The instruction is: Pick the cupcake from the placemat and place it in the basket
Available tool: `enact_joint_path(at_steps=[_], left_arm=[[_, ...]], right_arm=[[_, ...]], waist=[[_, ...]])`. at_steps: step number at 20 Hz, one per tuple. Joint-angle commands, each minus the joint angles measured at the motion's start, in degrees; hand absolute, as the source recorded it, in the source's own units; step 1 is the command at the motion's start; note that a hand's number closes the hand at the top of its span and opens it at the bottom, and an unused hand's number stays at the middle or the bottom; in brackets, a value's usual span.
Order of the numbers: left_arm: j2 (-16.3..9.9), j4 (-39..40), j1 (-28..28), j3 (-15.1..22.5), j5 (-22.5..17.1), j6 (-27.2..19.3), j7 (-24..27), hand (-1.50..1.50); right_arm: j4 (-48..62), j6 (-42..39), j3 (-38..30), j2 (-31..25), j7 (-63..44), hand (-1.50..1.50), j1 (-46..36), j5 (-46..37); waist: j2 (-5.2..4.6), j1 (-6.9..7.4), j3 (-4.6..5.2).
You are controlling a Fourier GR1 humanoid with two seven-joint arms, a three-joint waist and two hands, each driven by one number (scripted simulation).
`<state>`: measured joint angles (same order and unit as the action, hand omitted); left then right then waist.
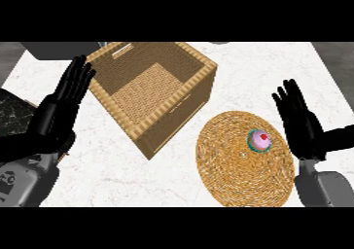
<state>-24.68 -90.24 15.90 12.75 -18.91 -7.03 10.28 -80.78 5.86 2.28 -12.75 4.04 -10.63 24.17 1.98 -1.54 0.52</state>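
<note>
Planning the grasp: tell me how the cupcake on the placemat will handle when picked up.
The cupcake looks small beside the right hand, so probably light. Its pink top looks soft; fingers may mar it. Its base appears narrow, so it may tip if nudged.

one head view, looking steeply down at counter (pixel 137 170).

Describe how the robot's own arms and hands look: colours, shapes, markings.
Both hands are matte black, with long slender fingers and a thumb: the left hand, the right hand. Each sits on a bulky grey forearm with smooth rounded casing; the left forearm carries small dark markings. No cables show.
</note>
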Motion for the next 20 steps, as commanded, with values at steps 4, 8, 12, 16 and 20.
enact_joint_path(at_steps=[4, 8, 12, 16, 20], left_arm=[[-5.17, 3.16, -0.88, -1.14, 6.58, -1.82, -1.61, 0.0], [-6.68, 4.02, -1.89, 0.37, 8.69, -2.58, -5.26, 0.0], [-6.43, 6.59, -2.98, -1.54, 10.32, -3.09, -4.43, 0.0], [-7.29, 4.52, -3.12, -1.36, 10.06, -3.32, -7.53, 0.0], [-7.0, 6.53, -2.75, -1.23, 11.31, -4.17, -7.0, 0.0]], right_arm=[[-3.84, -11.41, 7.82, -4.42, -3.97, 1.5, -7.97, -1.98], [-3.41, -12.96, 13.18, 9.05, -4.61, 1.5, -8.46, 6.05], [-8.15, 4.01, 23.23, 12.48, -1.65, -1.5, -7.13, -9.1], [-10.51, 12.5, 21.79, 5.55, -10.54, -1.5, -14.1, -23.13], [-8.82, 9.67, 21.48, -7.49, -22.5, -1.5, -21.77, -33.63]], waist=[[-1.98, 2.78, -0.49], [-2.13, 4.45, -0.7], [-1.8, 1.71, -0.48], [-1.2, 1.27, -0.35], [-0.92, 0.08, 0.0]])
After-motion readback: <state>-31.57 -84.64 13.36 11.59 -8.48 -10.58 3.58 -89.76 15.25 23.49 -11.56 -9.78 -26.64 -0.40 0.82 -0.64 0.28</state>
